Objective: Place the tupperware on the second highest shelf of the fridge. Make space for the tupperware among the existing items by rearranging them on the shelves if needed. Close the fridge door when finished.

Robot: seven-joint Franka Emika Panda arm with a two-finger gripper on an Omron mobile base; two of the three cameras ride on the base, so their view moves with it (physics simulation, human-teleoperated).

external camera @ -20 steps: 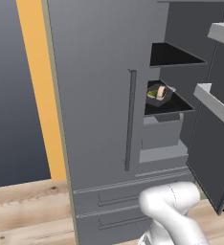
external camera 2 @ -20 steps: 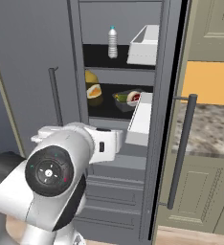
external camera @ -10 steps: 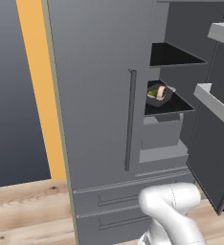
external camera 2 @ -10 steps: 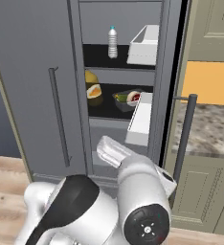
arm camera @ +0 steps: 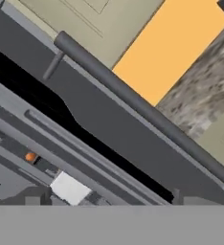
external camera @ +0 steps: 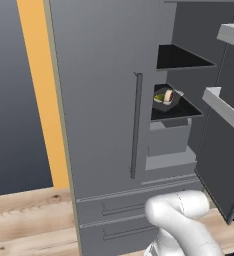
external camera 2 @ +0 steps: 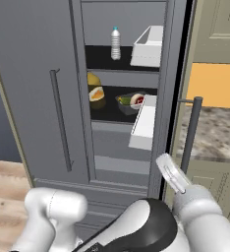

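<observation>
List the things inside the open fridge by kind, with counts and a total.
Clear bottle: 1
Tupperware: 1
Yellow-orange food pieces: 2, as far as I can tell
Pale grey door bins: 2
Total: 6

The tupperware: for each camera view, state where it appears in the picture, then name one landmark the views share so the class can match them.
Left base view: the tupperware sits right of centre, on a black shelf.
Right base view: centre, on the shelf board beside the white door bin.
Hand view: I cannot pick it out.
Shared landmark: the open fridge door with its bar handle.
</observation>
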